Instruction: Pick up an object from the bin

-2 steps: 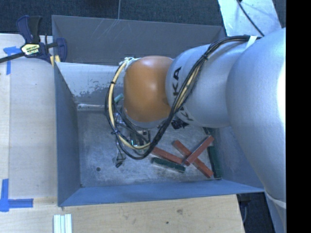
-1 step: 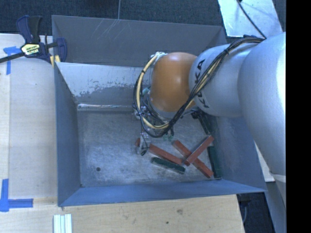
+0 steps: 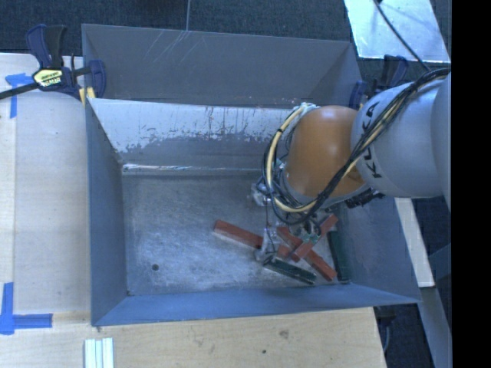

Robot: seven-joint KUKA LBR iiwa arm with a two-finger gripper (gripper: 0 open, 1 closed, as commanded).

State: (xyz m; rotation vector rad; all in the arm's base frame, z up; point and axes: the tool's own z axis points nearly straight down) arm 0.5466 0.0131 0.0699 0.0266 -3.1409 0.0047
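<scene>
I see the end effector (image 3: 269,249) low in the red-brown stick heap (image 3: 316,263), prob. for a pick; clenched or released, can't tell.

A reddish-brown flat bar (image 3: 236,234) lies on the floor of the bin (image 3: 169,228), about midway across, toward the near wall, slanting down to the right. Its right end meets a small heap of similar reddish-brown bars (image 3: 313,257), crossed at differing angles. A dark green pen-like stick (image 3: 291,271) lies along the heap's near edge (its exact kind is unclear), and a dark cylinder (image 3: 338,256) lies just right of the heap.
</scene>
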